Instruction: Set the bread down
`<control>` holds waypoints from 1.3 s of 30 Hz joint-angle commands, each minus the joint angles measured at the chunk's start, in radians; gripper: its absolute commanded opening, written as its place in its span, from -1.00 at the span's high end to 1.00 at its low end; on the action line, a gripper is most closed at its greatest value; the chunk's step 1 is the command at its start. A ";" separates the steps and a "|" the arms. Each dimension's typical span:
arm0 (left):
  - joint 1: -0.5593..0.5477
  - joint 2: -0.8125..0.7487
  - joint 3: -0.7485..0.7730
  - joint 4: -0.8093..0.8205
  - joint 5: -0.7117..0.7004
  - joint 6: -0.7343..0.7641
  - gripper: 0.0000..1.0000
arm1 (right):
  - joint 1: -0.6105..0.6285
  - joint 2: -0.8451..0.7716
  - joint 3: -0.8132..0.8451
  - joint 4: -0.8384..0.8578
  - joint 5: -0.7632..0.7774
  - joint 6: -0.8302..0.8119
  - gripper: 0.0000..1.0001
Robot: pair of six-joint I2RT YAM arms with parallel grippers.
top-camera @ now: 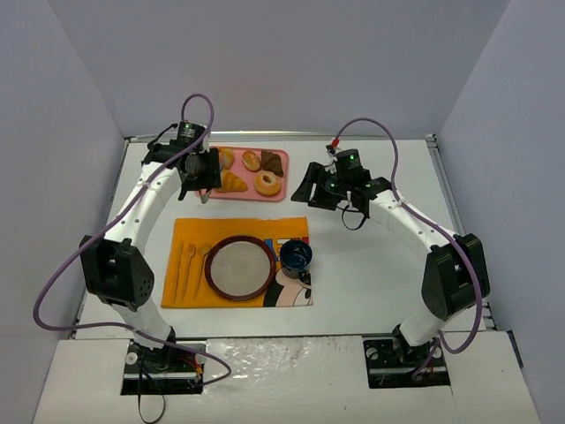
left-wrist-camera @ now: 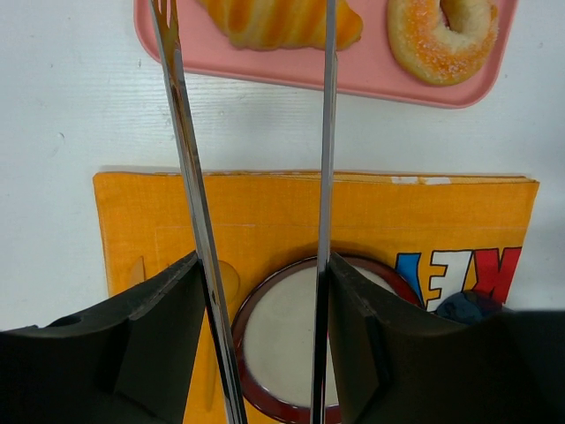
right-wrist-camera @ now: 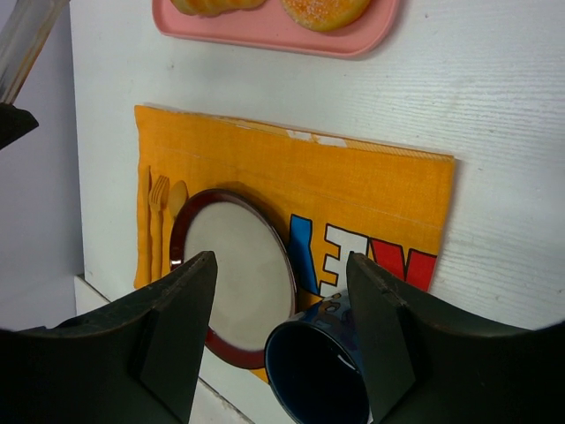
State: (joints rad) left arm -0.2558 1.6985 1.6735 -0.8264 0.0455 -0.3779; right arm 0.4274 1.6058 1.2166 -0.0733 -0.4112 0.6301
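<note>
Okay, left gripper [left-wrist-camera: 263,265] is clamped on tongs [left-wrist-camera: 187,177], tips by the croissant [left-wrist-camera: 282,22]. Right gripper [right-wrist-camera: 281,265] hangs wide, empty. Bread [top-camera: 252,160] sits on the tray [left-wrist-camera: 371,75], farther back. Risk: tongs nab the croissant, or the smooth bun slips before the plate [top-camera: 238,267].

Overhead view: I am looking at a white table [top-camera: 380,256] that is carrying two flat items directly. A pink tray [top-camera: 250,196] is lying toward the far edge, left of centre. An orange placemat [top-camera: 238,228] is lying on the near side of the tray. A narrow strip of bare tabletop is showing between them, and their long sides are running parallel.
</note>
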 commanded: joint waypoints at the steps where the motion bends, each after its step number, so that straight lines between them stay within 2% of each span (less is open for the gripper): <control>1: -0.030 0.027 0.132 -0.041 -0.036 0.029 0.03 | 0.008 -0.063 -0.016 0.020 0.039 -0.022 -0.15; 14: -0.126 0.185 0.290 -0.085 -0.082 0.040 0.03 | 0.008 -0.066 -0.014 -0.005 0.057 -0.036 -0.14; 21: -0.158 0.319 0.470 -0.127 -0.097 0.040 0.04 | 0.009 -0.080 -0.040 -0.011 0.064 -0.047 -0.14; 39: -0.158 0.558 0.794 -0.195 -0.111 0.040 0.04 | 0.008 -0.116 -0.101 -0.019 0.066 -0.084 -0.13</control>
State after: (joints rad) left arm -0.4114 2.2506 2.3653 -1.0026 -0.0330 -0.3477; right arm 0.4282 1.5551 1.1252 -0.1165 -0.3561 0.5728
